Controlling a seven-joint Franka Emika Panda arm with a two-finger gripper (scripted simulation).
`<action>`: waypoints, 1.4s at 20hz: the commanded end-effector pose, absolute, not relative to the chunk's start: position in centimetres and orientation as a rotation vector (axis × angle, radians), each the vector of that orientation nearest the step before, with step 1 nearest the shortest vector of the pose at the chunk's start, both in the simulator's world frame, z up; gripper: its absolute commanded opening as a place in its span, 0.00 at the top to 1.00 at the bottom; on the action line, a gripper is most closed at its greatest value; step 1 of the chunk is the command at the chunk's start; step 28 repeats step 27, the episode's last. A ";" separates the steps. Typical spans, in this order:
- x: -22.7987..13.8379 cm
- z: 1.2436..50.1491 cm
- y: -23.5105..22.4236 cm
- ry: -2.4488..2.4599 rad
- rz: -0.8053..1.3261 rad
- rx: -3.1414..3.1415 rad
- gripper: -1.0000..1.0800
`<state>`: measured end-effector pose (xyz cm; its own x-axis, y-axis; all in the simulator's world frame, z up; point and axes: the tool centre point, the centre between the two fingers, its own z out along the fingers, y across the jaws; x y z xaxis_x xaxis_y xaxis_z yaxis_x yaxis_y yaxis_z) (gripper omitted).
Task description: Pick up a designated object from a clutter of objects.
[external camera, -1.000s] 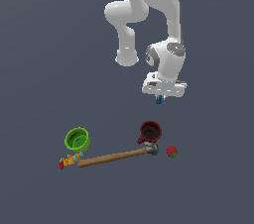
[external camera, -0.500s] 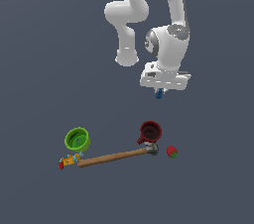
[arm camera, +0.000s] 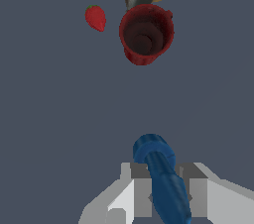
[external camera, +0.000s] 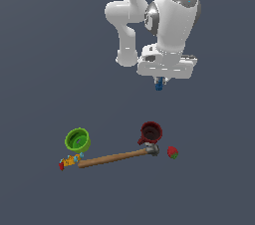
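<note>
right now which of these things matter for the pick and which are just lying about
In the job:
- blue piece, clamped in the tool, lifted well above the rest

Just lying about:
- red mug
- hammer, head beside the mug
- strawberry
- green cup
- multicoloured toy at the hammer's handle end

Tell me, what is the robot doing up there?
The gripper is shut on a little blue piece and holds it high in the air. Down on the floor lie a green cup, a red mug, a hammer, a strawberry and a tiny toy.
</note>
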<state>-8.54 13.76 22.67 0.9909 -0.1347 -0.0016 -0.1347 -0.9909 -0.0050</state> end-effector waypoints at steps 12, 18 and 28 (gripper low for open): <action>-5.4 34.6 10.7 0.214 0.001 -3.132 1.00; -4.3 37.8 9.8 0.215 0.001 -3.133 1.00; -3.7 39.5 9.4 0.216 0.000 -3.134 1.00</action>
